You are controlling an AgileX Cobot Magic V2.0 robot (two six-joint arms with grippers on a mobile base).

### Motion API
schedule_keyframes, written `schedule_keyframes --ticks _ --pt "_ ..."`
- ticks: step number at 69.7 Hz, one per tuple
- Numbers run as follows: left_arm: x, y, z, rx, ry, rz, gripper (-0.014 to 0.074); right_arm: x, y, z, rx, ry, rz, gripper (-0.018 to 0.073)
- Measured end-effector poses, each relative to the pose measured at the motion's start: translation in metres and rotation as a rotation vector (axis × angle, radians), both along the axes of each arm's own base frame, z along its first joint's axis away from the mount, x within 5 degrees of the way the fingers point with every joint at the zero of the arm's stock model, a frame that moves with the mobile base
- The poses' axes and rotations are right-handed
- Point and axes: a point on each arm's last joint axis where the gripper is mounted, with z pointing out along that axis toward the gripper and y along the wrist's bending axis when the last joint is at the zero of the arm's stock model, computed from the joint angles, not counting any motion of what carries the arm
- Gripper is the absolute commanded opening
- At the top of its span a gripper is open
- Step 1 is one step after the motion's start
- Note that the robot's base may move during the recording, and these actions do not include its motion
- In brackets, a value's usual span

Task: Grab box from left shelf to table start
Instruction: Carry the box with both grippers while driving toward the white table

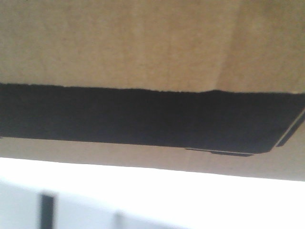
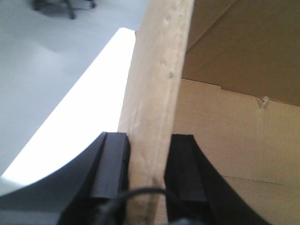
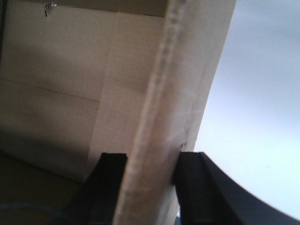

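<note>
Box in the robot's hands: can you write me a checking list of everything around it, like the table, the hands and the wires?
Surface: white table, bright, seen beside the box.
Job's things: brown cardboard box with a black printed panel fills the front view; shelf not seen; cannot tell if the box rests on the table.
Clutter: nothing seen.
Grippers: left gripper and right gripper each pinch a box wall, one black pad on each side.
Cables: one dark cable loops at the left gripper's base.
Surroundings: grey floor; office chair base at the top of the left wrist view.
</note>
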Motion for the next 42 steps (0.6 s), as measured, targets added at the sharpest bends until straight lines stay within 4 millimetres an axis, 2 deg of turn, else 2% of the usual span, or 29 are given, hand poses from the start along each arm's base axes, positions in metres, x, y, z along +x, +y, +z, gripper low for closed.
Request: schedule_keyframes --ticks 42 --pt "0.0 0.0 0.0 0.0 0.0 0.0 -0.0092 0.0 0.0 0.0 0.0 0.0 0.0 0.0057"
